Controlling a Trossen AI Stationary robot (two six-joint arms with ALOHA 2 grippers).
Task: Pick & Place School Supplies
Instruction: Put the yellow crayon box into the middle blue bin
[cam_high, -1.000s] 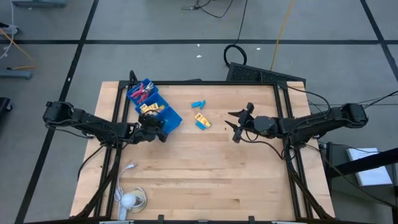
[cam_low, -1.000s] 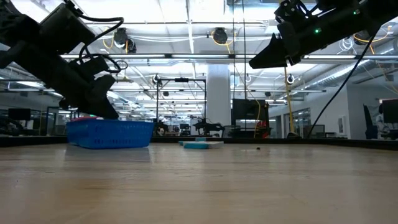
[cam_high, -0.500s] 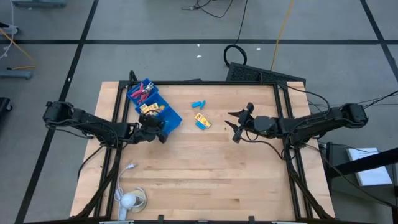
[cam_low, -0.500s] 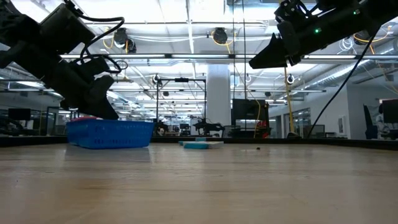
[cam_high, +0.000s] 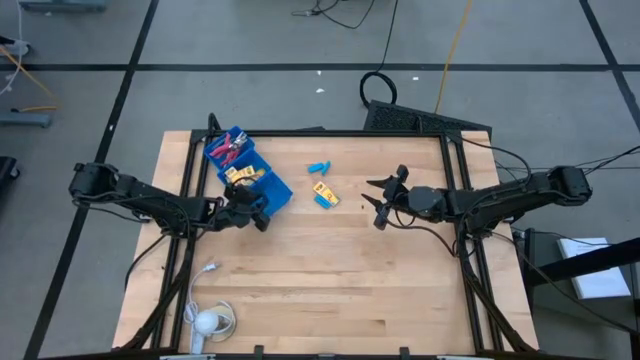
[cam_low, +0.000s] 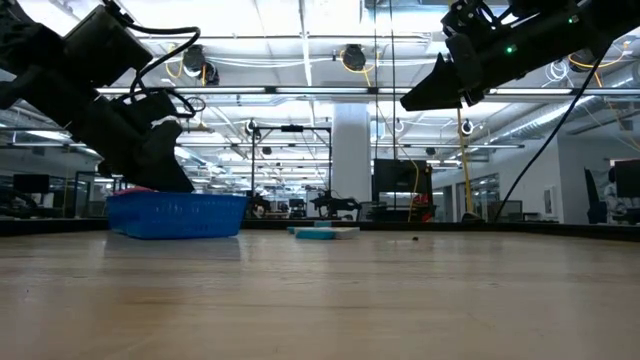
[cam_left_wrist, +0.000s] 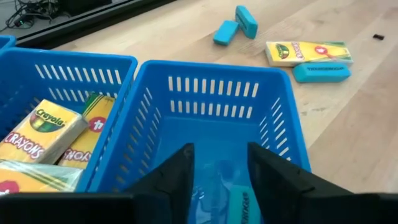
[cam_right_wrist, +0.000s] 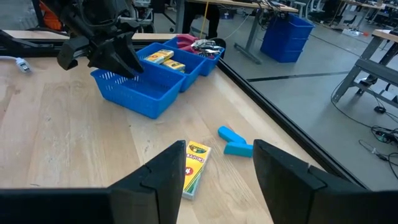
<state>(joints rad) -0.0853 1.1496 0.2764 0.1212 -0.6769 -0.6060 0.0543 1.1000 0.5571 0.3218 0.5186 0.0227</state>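
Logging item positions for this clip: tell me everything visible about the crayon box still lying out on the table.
The crayon box is a flat yellow carton with green ends and printed branding, closed, lying flat on the bare wood between the blue tray and the right gripper. A light-blue eraser lies against one long side. Neither gripper touches it.

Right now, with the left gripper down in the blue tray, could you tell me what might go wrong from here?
The left gripper sits low inside the blue tray's end compartment over a light-blue eraser; lifting out carelessly could snag the tray wall and drag it. The right gripper hovers open to the right of the crayon box, beside two erasers; a descent off centre could push it away.
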